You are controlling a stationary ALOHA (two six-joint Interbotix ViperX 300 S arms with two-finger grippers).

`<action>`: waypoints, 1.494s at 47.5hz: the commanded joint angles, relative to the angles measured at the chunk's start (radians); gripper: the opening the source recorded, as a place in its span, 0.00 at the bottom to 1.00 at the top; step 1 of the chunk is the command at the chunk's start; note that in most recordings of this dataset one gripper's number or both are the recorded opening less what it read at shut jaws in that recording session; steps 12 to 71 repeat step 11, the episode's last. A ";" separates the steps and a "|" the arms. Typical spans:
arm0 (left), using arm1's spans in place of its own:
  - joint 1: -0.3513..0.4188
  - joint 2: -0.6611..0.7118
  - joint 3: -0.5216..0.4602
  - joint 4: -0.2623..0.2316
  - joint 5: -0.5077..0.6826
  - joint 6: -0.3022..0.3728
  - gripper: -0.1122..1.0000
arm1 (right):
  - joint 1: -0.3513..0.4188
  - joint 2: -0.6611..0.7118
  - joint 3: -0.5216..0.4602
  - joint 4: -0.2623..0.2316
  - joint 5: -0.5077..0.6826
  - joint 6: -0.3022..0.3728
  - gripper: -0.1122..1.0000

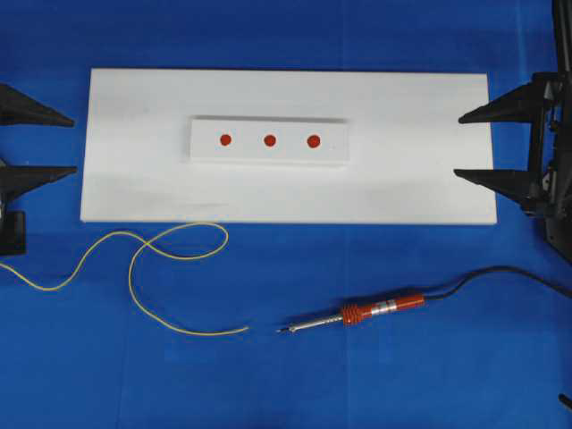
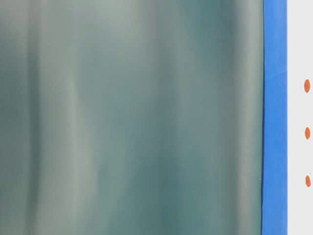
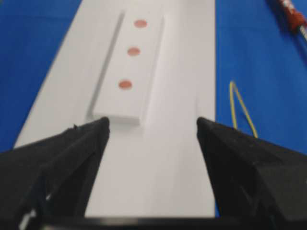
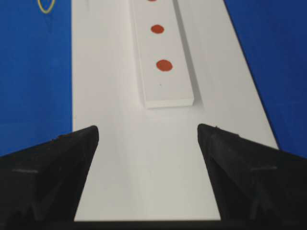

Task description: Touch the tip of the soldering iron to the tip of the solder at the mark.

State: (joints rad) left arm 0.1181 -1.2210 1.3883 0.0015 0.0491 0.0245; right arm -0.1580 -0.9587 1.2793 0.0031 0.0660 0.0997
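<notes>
The soldering iron (image 1: pixel 384 307) lies on the blue mat in front of the white board, its red-orange handle to the right and its dark tip (image 1: pixel 281 331) pointing left. The solder (image 1: pixel 130 281), a thin yellow wire, curls in loops at the front left; its free end (image 1: pixel 247 330) lies a short gap from the iron's tip. Three red marks (image 1: pixel 270 140) sit in a row on a raised white strip. My left gripper (image 1: pixel 74 145) is open at the board's left end, and my right gripper (image 1: pixel 458 146) is open at its right end. Neither holds anything.
The white board (image 1: pixel 420 192) covers the middle of the blue mat. The iron's black cord (image 1: pixel 500 271) runs off to the right. A blurred grey-green surface (image 2: pixel 132 117) fills most of the table-level view, leaving only a blue strip and the red marks (image 2: pixel 307 133) at its right edge.
</notes>
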 commanded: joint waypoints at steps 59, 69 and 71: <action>-0.049 0.014 0.011 -0.002 -0.055 -0.014 0.72 | 0.028 0.103 0.061 0.034 -0.184 0.018 0.77; -0.049 0.014 0.011 -0.002 -0.055 -0.014 0.72 | 0.028 0.103 0.061 0.034 -0.184 0.018 0.77; -0.049 0.014 0.011 -0.002 -0.055 -0.014 0.72 | 0.028 0.103 0.061 0.034 -0.184 0.018 0.77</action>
